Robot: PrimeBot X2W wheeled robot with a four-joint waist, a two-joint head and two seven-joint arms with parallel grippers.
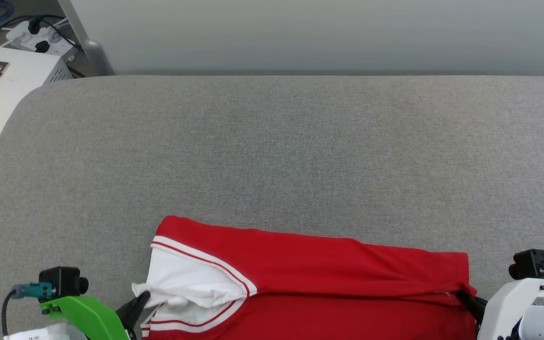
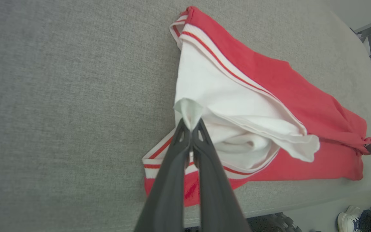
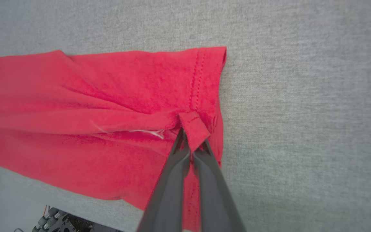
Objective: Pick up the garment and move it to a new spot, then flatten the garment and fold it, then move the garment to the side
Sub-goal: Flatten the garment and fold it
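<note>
My arms sit low in the head frame's bottom corners. The left gripper is pinched tight on a white sleeve fold of the garment, and the right gripper is clamped on its red hem corner. The garment lies bottom centre on the grey surface. The left wrist frame catches a white shoe at lower right.

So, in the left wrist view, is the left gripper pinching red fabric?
No, the left gripper is shut on a white fold of the garment, not its red part.
</note>
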